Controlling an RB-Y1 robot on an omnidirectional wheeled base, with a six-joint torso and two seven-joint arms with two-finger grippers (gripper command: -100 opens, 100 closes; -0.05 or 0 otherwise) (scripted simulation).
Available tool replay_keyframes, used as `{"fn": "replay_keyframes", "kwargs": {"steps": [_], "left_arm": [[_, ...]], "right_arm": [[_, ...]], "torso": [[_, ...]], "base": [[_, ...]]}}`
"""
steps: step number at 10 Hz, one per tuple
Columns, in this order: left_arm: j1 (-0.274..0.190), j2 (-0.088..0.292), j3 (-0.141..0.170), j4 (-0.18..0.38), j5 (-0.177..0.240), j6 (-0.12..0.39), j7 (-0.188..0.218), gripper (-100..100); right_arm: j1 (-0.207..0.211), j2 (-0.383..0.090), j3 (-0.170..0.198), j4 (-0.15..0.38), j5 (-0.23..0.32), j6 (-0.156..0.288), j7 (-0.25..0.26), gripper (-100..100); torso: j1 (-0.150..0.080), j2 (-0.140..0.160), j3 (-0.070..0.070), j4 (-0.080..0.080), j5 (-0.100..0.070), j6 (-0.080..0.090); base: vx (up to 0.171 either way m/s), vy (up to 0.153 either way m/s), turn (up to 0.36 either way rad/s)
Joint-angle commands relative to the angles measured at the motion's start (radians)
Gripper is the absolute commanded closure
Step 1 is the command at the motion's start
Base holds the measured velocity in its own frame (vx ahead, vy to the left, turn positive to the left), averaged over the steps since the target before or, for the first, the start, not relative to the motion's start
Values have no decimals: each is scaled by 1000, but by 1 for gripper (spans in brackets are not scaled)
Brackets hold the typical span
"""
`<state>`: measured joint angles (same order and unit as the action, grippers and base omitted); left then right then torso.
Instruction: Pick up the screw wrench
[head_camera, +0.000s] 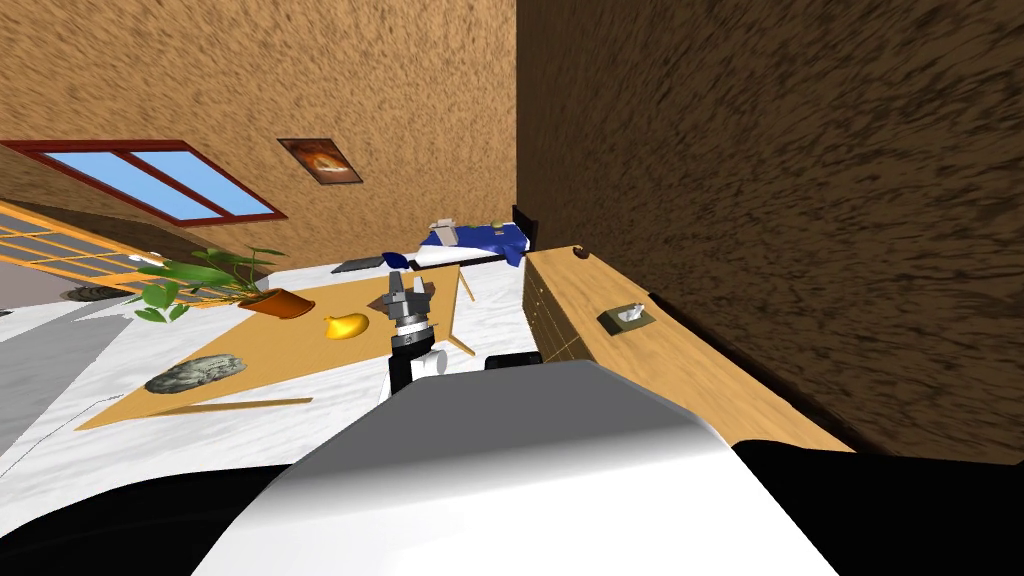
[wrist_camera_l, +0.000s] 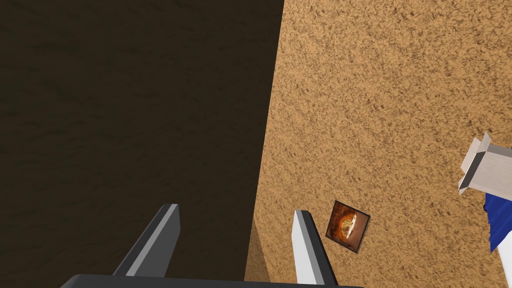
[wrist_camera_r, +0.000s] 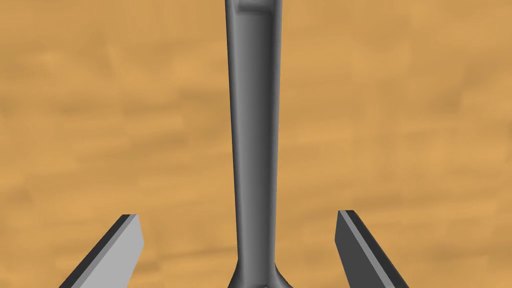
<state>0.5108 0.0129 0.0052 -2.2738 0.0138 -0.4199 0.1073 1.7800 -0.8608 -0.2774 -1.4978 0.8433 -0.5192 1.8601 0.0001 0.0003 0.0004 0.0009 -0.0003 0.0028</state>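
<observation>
Screw wrench (wrist_camera_r: 252, 125): a slim, dark grey metal handle, smooth, with a shallow recessed channel down its middle and raised rims. It flares wider where it meets the lower edge of the right wrist view. It lies flat on a warm orange-tan counter (wrist_camera_r: 100, 100) with a soft, blotchy wood grain, and runs straight up the centre of the frame to the top edge.

The right gripper (wrist_camera_r: 237, 215) hangs over it with its fingers (wrist_camera_r: 125, 245) spread wide, one on each side of the handle. They are well clear of it and hold nothing. They are thin, flat blades, light grey on one face and dark on the edge.

The left gripper (wrist_camera_l: 235, 208) is likewise parted, its two blade-like fingers (wrist_camera_l: 307, 245) empty.

From the head camera, a wooden table (head_camera: 290, 350) with splayed legs sits left of centre. It carries a leafy plant in a terracotta pot (head_camera: 270, 300), a rounded yellow object (head_camera: 346, 326) and a rough, mottled grey stone (head_camera: 195, 373). A long wooden sideboard (head_camera: 640, 370) runs along the dark, coarse-textured wall at right, with a small tissue box (head_camera: 627, 319) on top. It cannot be told which of these two wooden tops the wrench rests on. The floor (head_camera: 200, 440) is white and marbled.
</observation>
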Motion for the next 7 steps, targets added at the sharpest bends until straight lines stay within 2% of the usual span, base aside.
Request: {"fn": "replay_keyframes", "kwargs": {"steps": [1,3,4,5,7], "left_arm": [[0,0,0,0,0,0,0,0],[0,0,0,0,0,0,0,0],[0,0,0,0,0,0,0,0],[0,0,0,0,0,0,0,0],[0,0,0,0,0,0,0,0]], "right_arm": [[-30,1,23,17,10,13,-8,-100],[-61,2,47,33,21,27,-17,-100],[-50,4,37,30,17,19,-10,-100],[-52,4,39,31,18,20,-11,100],[-51,4,39,32,18,20,-11,100]], "torso": [[0,0,0,0,0,0],[0,0,0,0,0,0],[0,0,0,0,0,0],[0,0,0,0,0,0],[1,-1,-1,0,0,0]], "base": [[-12,-6,46],[-10,-5,26],[0,0,0],[0,0,0],[0,0,0]]}}
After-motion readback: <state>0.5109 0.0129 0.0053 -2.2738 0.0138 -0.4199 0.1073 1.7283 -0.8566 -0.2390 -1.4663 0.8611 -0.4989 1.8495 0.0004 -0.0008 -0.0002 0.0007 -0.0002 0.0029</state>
